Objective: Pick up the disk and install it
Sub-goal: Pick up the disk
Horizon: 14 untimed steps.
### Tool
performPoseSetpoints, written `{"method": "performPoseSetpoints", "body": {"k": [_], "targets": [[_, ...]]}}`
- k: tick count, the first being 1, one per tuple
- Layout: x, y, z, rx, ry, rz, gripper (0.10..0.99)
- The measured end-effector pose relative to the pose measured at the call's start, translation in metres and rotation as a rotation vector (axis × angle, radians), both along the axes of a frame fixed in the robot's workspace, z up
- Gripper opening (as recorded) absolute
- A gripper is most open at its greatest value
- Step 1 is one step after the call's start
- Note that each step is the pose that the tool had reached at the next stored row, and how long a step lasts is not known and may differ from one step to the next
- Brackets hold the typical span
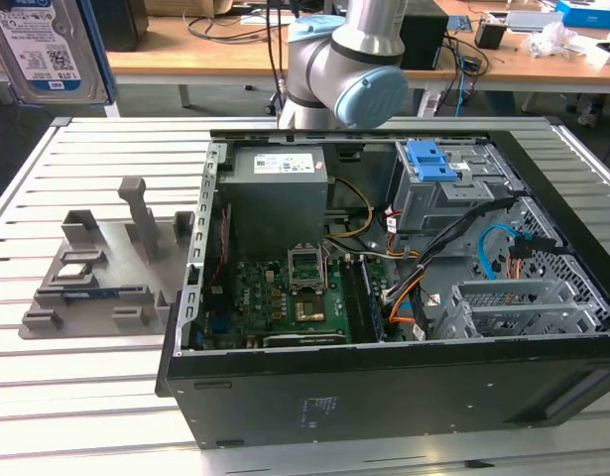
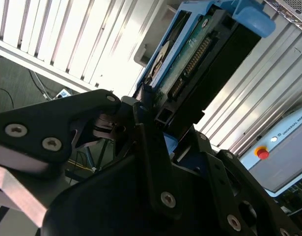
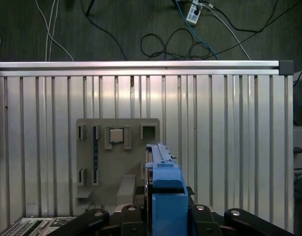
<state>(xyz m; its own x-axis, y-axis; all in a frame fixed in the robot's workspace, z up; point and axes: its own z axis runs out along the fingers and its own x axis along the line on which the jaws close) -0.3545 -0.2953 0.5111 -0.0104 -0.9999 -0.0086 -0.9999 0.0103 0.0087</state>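
The hand (image 3: 165,216), clamped on the disk (image 3: 159,157), hangs in open air above the slatted worktop (image 3: 229,147), the grey fixture (image 3: 111,167) beneath it. The computer case (image 1: 384,397) lies open on top, but black cables (image 1: 483,220) cross beside its drive cage (image 1: 438,193).

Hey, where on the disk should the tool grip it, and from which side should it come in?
Across the two broad flat faces, near one long edge, coming in from that side. That is how the tool holds the disk in the second wrist view: it pinches the thin slab, leaving the connector end free, which probably suits sliding it into a bay.
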Motion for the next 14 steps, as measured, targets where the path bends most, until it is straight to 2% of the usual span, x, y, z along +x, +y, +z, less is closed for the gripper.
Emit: {"method": "performPoseSetpoints", "body": {"k": [6, 14], "targets": [[0.0141, 0.0000, 0.0001, 0.000, 0.0002, 0.000, 0.365], [0.0412, 0.0000, 0.0000, 0.000, 0.0000, 0.000, 0.365]]}}
